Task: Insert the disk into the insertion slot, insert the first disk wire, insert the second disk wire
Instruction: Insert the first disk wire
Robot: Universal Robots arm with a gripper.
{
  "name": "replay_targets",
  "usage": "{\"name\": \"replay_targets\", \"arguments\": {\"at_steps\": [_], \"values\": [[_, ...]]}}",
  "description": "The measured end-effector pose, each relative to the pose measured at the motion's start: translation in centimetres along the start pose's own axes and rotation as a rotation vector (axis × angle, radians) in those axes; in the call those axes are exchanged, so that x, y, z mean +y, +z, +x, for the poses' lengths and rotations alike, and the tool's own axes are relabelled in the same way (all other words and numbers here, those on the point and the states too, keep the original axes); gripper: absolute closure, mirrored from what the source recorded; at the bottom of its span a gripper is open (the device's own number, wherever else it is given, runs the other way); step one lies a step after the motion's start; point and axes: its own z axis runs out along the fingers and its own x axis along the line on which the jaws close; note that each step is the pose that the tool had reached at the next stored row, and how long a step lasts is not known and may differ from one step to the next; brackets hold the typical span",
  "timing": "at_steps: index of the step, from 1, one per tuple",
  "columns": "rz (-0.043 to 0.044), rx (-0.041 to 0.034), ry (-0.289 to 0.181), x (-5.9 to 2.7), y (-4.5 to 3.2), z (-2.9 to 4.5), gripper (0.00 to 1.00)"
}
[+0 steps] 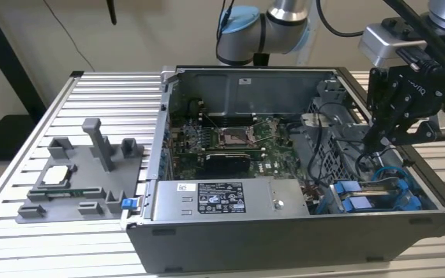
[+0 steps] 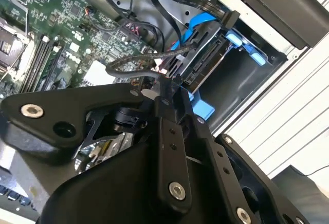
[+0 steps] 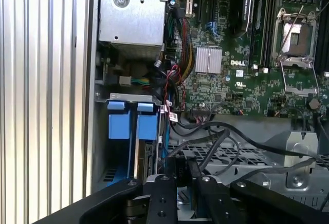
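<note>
We judge the disk (image 2: 208,59) seated in the insertion slot (image 3: 128,98), at a corner of the computer case (image 1: 284,243). Our gripper (image 2: 163,86) looks pinched on a thin black disk wire (image 2: 131,72). It is limp and light, best held near its stiff plug. Loose cables and case walls leave little room.

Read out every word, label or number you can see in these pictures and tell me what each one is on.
No text is clear enough to quote.
Power-supply box label: fine print, too small to read.
White sticker on the case back wall: too small to read.
White print and small stickers on the motherboard in the first wrist view: blurred.
</note>
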Motion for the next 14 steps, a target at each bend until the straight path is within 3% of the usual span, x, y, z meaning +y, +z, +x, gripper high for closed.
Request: {"name": "replay_targets", "arguments": {"at_steps": [10,11,12,14], "values": [[0.002,0.0003,0.0,0.0,0.01,0.0,1.0],[0.0011,0.0034,0.0,-0.05,0.01,0.0,1.0],[0.0004,0.0122,0.0,-0.11,0.0,0.0,1.0],[-0.0006,0.0372,0.0,-0.2,0.03,0.01,1.0]]}}
